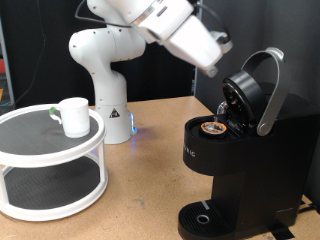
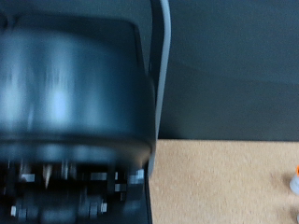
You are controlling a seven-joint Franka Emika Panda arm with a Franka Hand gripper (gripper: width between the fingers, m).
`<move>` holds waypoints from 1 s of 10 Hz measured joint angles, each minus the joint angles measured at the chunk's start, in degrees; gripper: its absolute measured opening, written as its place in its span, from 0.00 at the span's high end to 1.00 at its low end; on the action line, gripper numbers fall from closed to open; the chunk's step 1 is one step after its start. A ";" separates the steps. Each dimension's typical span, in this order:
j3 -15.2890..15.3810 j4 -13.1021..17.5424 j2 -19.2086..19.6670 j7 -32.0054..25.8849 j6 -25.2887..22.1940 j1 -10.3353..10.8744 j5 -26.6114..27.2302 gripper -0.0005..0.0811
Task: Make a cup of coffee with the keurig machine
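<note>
The cup (image 1: 72, 114) stands on a two-tier stand (image 1: 50, 160) at the exterior view's left. The keurig machine (image 1: 240, 170) sits right, lid (image 1: 255, 90) raised, a pod (image 1: 212, 128) inside.

The coffee maker (image 1: 235, 165) is matt black plastic; its raised lid (image 1: 262, 92) has a smooth silver-grey arched handle, and up close the lid's underside (image 2: 70, 79) shines glossy. The mug (image 1: 73, 116) is smooth white ceramic. The tabletop (image 2: 224, 182) looks like grainy cork-brown board. The round stand (image 1: 50, 160) is smooth white plastic.
</note>
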 joint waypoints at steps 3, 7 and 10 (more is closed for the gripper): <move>3.85 0.83 -1.15 4.64 2.43 1.74 0.06 0.99; 9.13 1.74 -2.21 11.00 6.29 4.30 0.25 0.99; 12.22 3.97 -2.65 15.60 7.84 6.05 1.14 0.99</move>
